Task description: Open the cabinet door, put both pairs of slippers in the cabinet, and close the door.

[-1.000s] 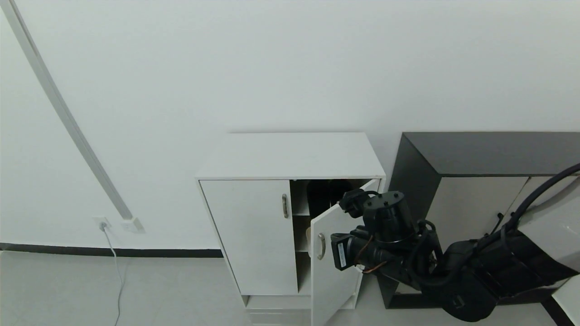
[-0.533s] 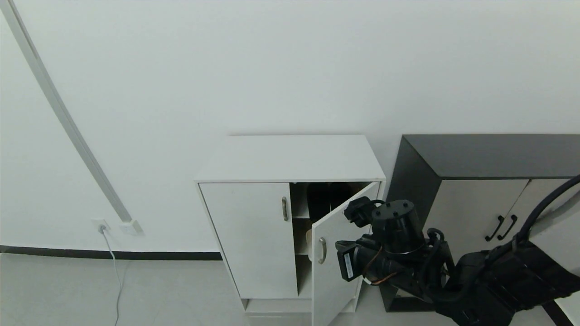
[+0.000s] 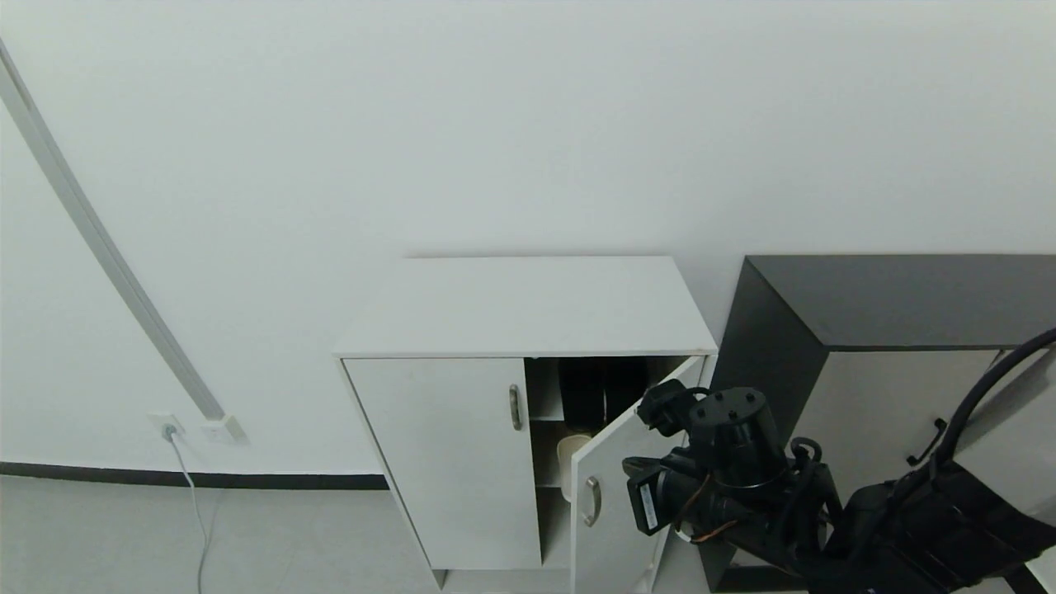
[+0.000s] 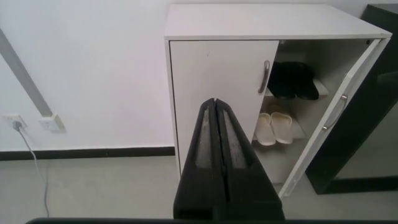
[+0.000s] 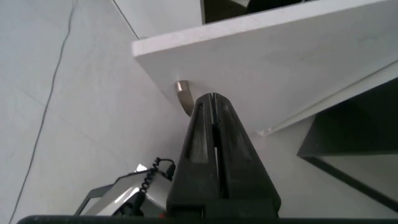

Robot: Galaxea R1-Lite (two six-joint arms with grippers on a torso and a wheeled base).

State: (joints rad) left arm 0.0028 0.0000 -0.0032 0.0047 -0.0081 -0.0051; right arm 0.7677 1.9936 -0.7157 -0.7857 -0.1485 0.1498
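Observation:
The white cabinet (image 3: 528, 305) has its left door shut and its right door (image 3: 615, 487) standing partly open. A pair of black slippers (image 4: 292, 81) lies on the upper shelf, a cream pair (image 4: 273, 127) on the shelf below. My right gripper (image 3: 657, 406) is shut and empty, its tip against the outer face of the open door (image 5: 280, 56) near the handle (image 5: 181, 93). My left gripper (image 4: 214, 146) is shut on nothing, hanging in front of the shut left door (image 4: 217, 93), well back from it.
A dark cabinet (image 3: 866, 313) stands right beside the white one, close behind the open door. A slanted cable duct (image 3: 91, 239) runs down the wall to a socket (image 3: 169, 429) with a cord. Bare floor (image 3: 206, 536) lies to the left.
The head view has shifted, so the cabinet sits lower and looks larger. My right gripper stays at the open door, whose angle looks about the same.

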